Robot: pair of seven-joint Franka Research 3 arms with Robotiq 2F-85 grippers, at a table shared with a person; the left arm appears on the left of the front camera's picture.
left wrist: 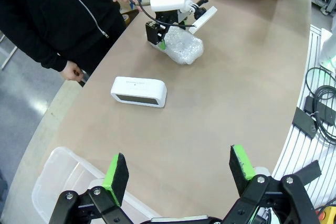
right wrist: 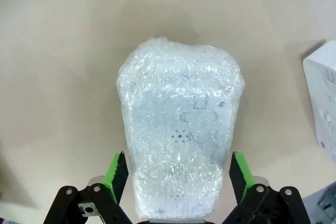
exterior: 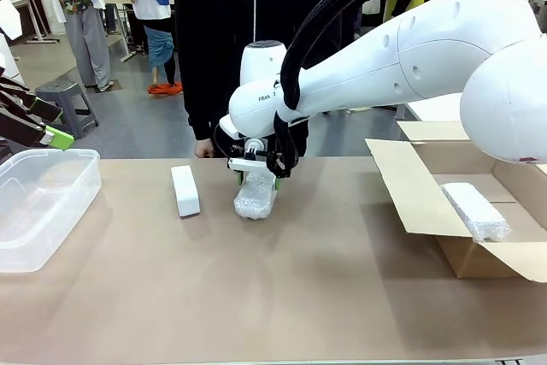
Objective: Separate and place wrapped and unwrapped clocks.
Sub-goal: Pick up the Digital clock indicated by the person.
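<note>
Right gripper (right wrist: 178, 174), jaws spread, straddles the bubble-wrapped clock (right wrist: 178, 129) mid-table; bare clock (exterior: 185, 191) at its 9 o'clock. Risk: slick, yielding wrap may slip from a shallow pinch during the lift

Bright even overhead light; soft shadows on table (exterior: 299, 297); wrist views bend at edges; focus sharp.
</note>
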